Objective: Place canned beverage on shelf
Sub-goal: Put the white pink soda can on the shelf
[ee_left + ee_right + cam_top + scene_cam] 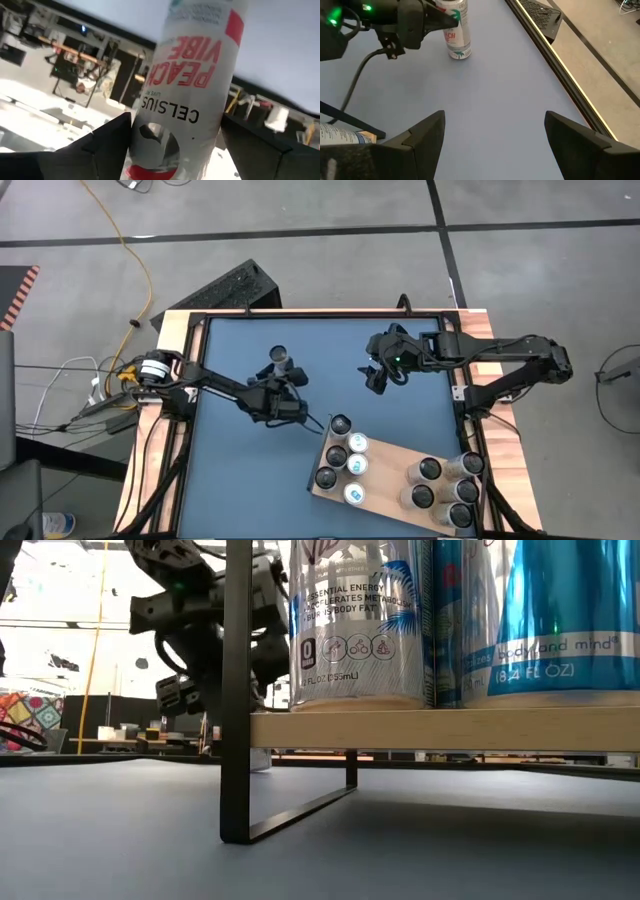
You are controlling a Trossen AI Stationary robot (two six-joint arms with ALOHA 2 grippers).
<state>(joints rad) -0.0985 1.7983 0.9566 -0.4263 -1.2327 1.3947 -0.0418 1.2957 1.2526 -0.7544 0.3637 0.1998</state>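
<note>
Left gripper [290,385] around upright Celsius can [279,358], fingers [107,137] either side, contact unclear. Can on desk [230,480] near far edge, apart from shelf [392,463] at near right corner. Right gripper [376,378] wide, empty.

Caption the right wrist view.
Left gripper at the standing can on the tabletop; right gripper open, empty.

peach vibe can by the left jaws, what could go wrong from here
The can stands alone on the blue tabletop, between the left gripper's open jaws. A skewed close might tip it. The shelf already carries two can clusters, so setting it down could knock a neighbour.
</note>
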